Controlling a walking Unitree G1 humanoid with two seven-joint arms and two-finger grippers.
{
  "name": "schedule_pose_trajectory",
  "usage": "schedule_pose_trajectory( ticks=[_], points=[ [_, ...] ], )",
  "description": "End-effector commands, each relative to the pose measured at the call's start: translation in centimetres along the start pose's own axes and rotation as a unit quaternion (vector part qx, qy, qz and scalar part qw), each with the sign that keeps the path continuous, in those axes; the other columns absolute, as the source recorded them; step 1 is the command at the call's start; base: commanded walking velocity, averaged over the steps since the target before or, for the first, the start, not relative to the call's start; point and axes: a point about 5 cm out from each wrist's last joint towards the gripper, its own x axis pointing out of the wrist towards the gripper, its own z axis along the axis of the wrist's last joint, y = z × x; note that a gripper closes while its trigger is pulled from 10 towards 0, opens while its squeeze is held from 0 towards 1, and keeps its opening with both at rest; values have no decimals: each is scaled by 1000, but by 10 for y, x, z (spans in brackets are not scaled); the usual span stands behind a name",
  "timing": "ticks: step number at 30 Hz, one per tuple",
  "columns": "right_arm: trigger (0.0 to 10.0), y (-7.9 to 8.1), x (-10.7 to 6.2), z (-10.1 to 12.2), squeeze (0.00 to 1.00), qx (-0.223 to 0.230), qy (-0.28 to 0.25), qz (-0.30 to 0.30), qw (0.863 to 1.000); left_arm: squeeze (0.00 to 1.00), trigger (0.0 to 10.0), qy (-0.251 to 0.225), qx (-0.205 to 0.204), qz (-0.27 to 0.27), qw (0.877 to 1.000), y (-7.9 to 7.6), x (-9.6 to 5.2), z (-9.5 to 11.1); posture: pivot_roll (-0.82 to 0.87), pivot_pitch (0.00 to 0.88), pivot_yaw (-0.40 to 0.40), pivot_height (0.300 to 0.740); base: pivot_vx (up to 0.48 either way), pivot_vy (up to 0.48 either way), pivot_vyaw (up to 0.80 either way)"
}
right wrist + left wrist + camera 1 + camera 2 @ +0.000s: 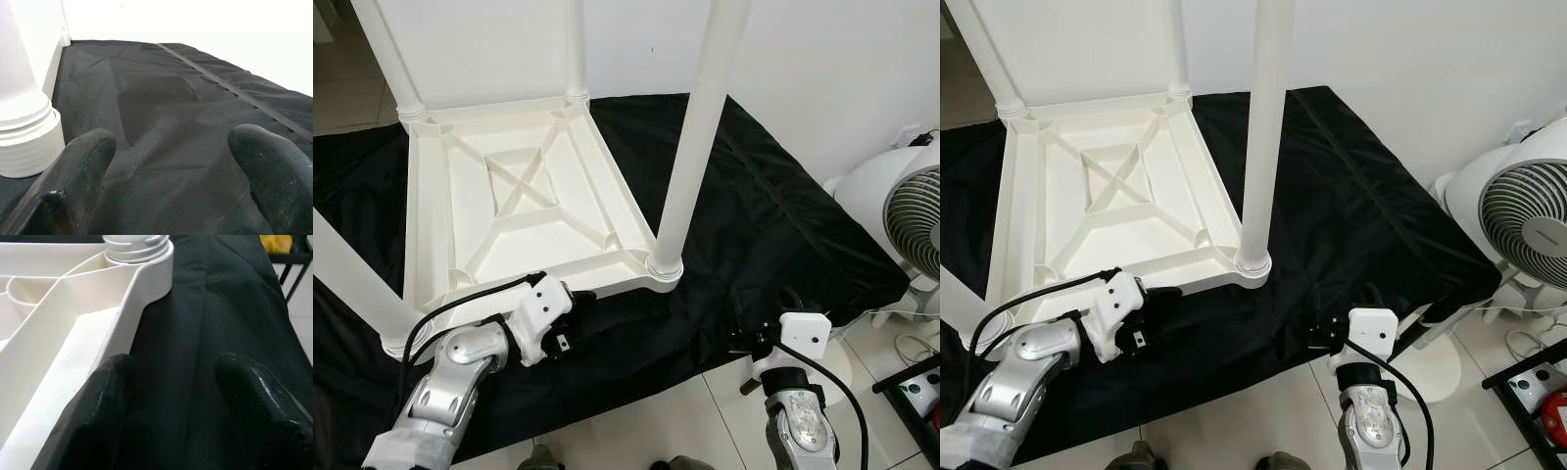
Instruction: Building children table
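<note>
A: Nearest items first. What stands at the grippers?

B: Left gripper [576,299], fingers spread, holding nothing, tips just beside the near rim of the table top [524,211]. Right gripper [1324,340], fingers wide apart, empty, low over the black sheet [1351,220], with the nearest table leg [690,147] ahead of it and off to its left.

A: And the table itself?

B: White plastic, upside down on the sheet just beyond the left gripper. Ribbed underside with a cross brace, a socket at each corner. Four legs stand up from the sockets; the far pair [391,59] lies well beyond both grippers.

A: Handling notes?

B: By its look: light, stiff, smooth and somewhat slippery, not fragile. The legs make long levers, so it may tip if lifted from one side. Best holds, I judge: the near rim wall or a rib, thin enough for the fingers to span. The leg base [22,132] looks rather wide for a sure pinch.

A: Farther off?

B: A white fan [1518,211], well out to the right of the right gripper.
</note>
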Motion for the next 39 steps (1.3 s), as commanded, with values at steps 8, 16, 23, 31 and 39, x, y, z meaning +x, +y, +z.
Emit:
schedule_pose_trajectory(
  ticks=[8, 16, 23, 31, 39],
  points=[
    [10000, 3, -1, -2, 0, -2, 0, -2, 1000, 0, 10000, -57, -44, 37, 997, 9, 4, 20, 36, 25, 1, 740, 0, 0, 0],
    [10000, 1, -3, -4, 0, -3, 3, -6, 1000, 0, 10000, -84, -58, -24, 994, 0, -8, 26, 36, 30, 5, 740, 0, 0, 0],
    [10000, 5, 2, -2, 0, -4, -3, -6, 1000, 0, 10000, -39, -44, 60, 996, 15, 15, 24, 29, 37, 10, 740, 0, 0, 0],
    [10000, 1, 2, -1, 0, -5, -5, -15, 1000, 0, 10000, -5, -52, 100, 994, 23, 16, 17, 21, 41, 16, 740, 0, 0, 0],
    [10000, 1, 2, 0, 0, -7, -6, -19, 1000, 0, 10000, 31, -31, 123, 991, 29, 20, 13, 18, 44, 19, 740, 0, 0, 0]
  ],
)
